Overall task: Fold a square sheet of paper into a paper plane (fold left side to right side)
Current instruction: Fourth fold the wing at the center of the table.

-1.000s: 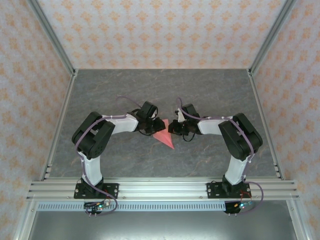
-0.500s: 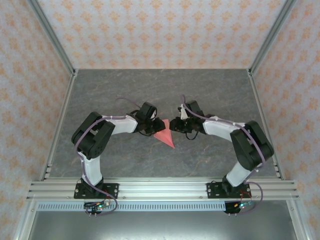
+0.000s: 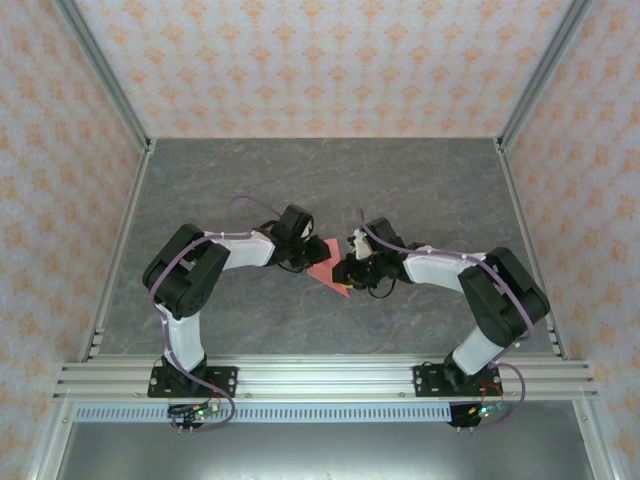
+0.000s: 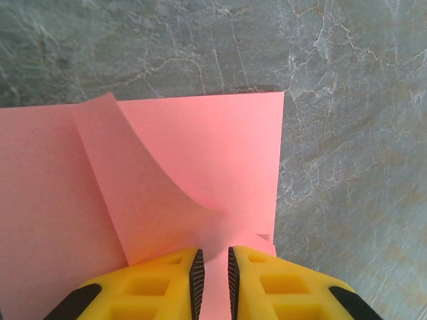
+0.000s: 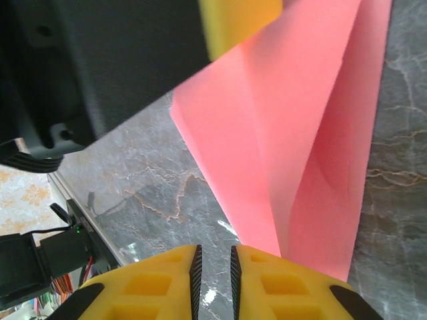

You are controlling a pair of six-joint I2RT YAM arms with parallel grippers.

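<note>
The square sheet of paper (image 3: 324, 260), pink-red and folded to a pointed shape, lies on the table between the two arms. My left gripper (image 3: 303, 254) rests on its left edge; in the left wrist view the jaws (image 4: 213, 257) stand a narrow slit apart over the paper (image 4: 200, 153), where one flap curls up off the layer below. My right gripper (image 3: 346, 272) sits at the paper's lower right edge. Its jaws (image 5: 213, 253) are also a slit apart, with bare table between them and the paper (image 5: 300, 133) just to their right.
The grey marbled table (image 3: 320, 180) is walled by patterned panels, with aluminium posts at the corners and a rail (image 3: 320, 378) along the near edge. The left arm's black wrist (image 5: 120, 67) and a yellow finger (image 5: 240, 17) hang close in front of the right gripper.
The right gripper has swung nearer and down along the paper's right edge, now covering part of its tip, and its jaws have parted slightly. The left arm has stayed put.
</note>
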